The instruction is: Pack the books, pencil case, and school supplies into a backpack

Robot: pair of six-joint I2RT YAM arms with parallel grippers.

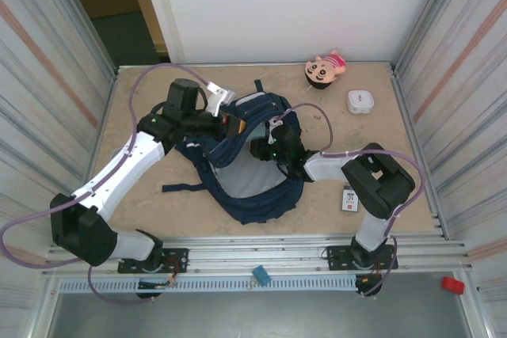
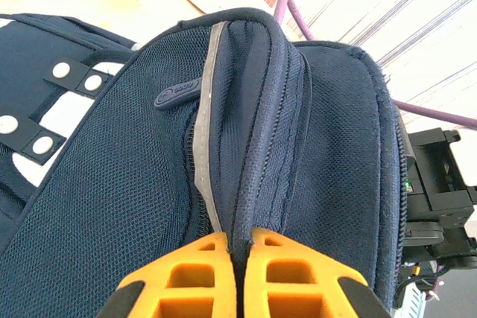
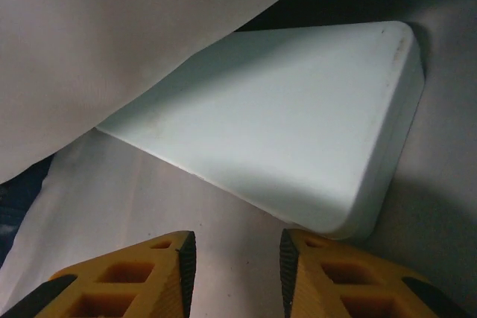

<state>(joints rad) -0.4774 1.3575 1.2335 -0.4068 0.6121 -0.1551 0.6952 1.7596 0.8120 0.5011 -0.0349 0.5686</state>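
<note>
So that the backpack (image 2: 112, 184) gapes, my left gripper (image 2: 237, 247) clamps its zippered rim, fingers together on the fabric. Inside the backpack, my right gripper (image 3: 237, 247) holds its fingers apart and empty, with the pale teal pencil case (image 3: 283, 139) lying just ahead.

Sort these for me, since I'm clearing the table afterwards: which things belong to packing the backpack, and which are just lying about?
Belongs to the job:
backpack
pale teal pencil case, inside the backpack
small white pack

Just lying about:
plush doll
white square box
</note>
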